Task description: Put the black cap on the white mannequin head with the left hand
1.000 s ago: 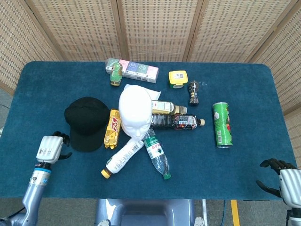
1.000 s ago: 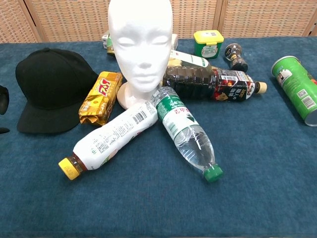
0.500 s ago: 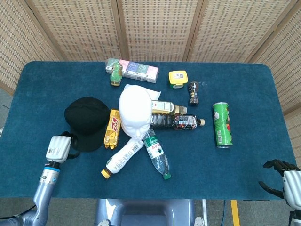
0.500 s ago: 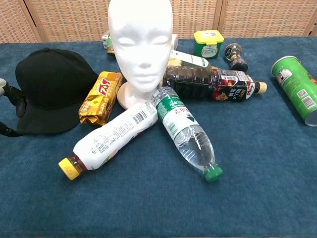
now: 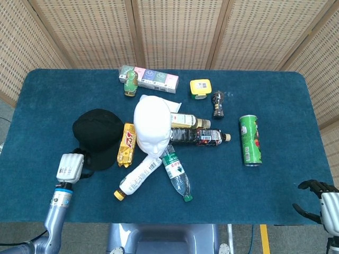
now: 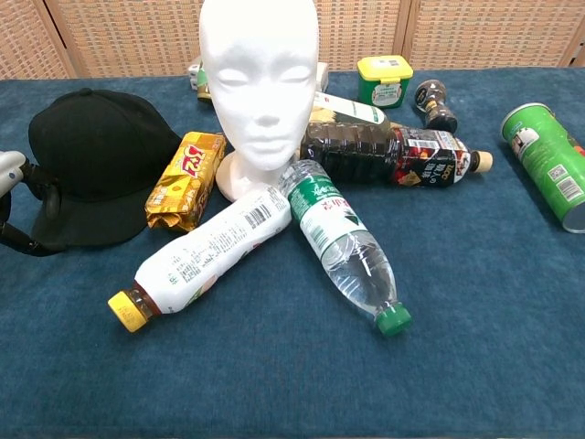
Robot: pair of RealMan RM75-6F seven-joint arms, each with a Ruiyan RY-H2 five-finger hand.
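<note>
The black cap (image 5: 99, 136) lies flat on the blue table, left of the white mannequin head (image 5: 152, 127), which stands upright facing me. In the chest view the cap (image 6: 96, 155) lies left of the mannequin head (image 6: 259, 87). My left hand (image 5: 72, 165) is at the cap's near-left brim. Its dark fingers (image 6: 41, 197) are apart, reaching the brim's edge at the frame's left border; no firm hold shows. My right hand (image 5: 320, 201) hangs off the table's near right corner, its fingers spread and holding nothing.
A yellow snack packet (image 5: 126, 145) lies between cap and mannequin. A white bottle (image 5: 139, 177), a water bottle (image 5: 176, 173) and a dark bottle (image 5: 198, 136) crowd the mannequin's base. A green can (image 5: 249, 139) lies right; a jar (image 5: 200, 88) and boxes (image 5: 150, 78) are behind.
My left hand has slid right and slightly nearer, from the table's left side up to the cap's brim. The cap has not moved. The right hand barely moved.
</note>
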